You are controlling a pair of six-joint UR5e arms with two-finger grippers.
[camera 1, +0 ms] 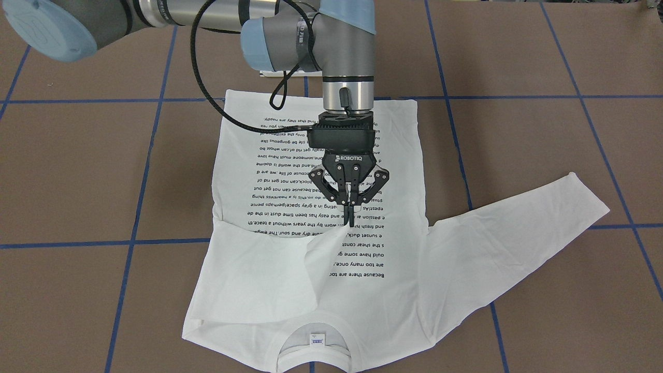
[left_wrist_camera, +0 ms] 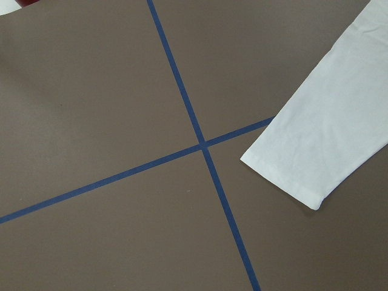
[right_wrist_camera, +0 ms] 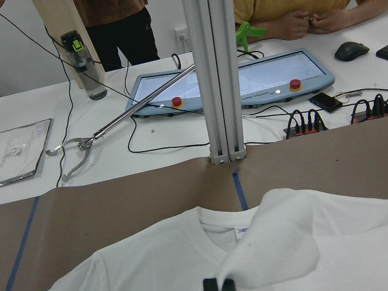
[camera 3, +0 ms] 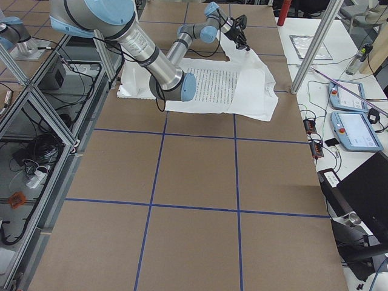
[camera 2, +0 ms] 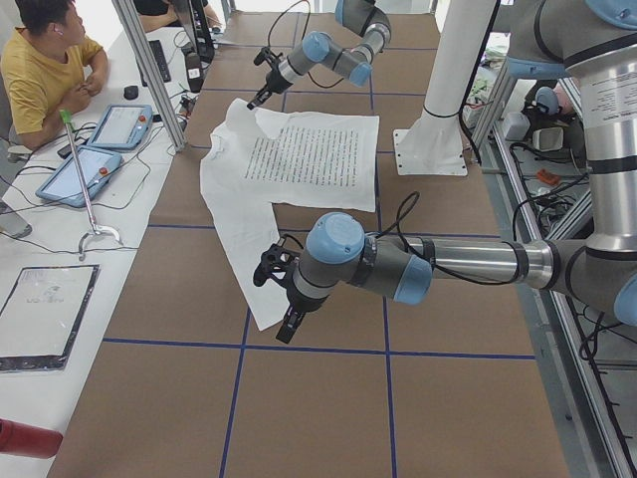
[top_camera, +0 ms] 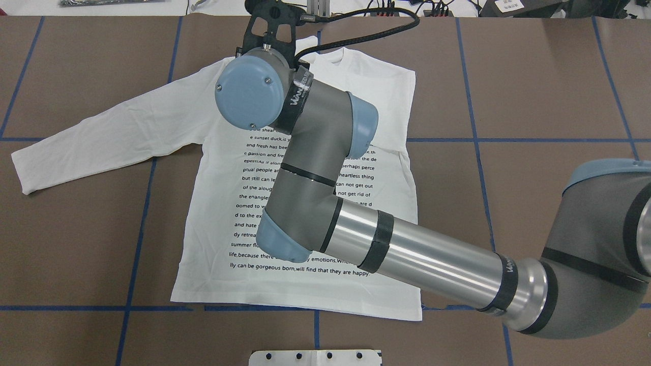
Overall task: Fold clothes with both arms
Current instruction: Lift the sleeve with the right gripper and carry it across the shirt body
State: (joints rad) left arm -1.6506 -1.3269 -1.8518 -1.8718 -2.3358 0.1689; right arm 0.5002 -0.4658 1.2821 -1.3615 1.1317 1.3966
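Because the right gripper (camera 1: pixel 351 220) has its jaws closed tight on a pinch of the folded sleeve (camera 1: pixel 259 264) near its cuff end, the cloth rises in a small peak to the pinch while the rest of that sleeve lies slack across the chest of the T-shirt (camera 1: pixel 290 197). From that I judge how it handles: light, thin, wholly limp cotton that keeps no shape, drapes from any point of hold and drags on the brown table (camera 1: pixel 544 129) rather than sliding cleanly, so a quick pull would likely ruck the layer beneath. It is not fragile; the risk is wrinkles and a crooked fold. Good holds are edges and corners: cuffs, shoulder seams, hem corners. The shirt lies flat, print up, mid-table, its collar (camera 1: pixel 316 357) toward the operators' side, hem toward the robot. The spread sleeve (camera 1: pixel 528 217) reaches out flat to the robot's left, its cuff (left_wrist_camera: pixel 297 176) just beside a crossing of blue tape lines (left_wrist_camera: pixel 203 144). The right arm (top_camera: pixel 422 259) slants in from the robot's right over the print, and its wrist tips the gripper forward and down. The left gripper (camera 2: pixel 282 299) hangs well above the table near that cuff, apart from the cloth as far as the side view shows; whether its jaws are parted I cannot tell. The left arm (camera 2: pixel 438 259) reaches out nearly level.
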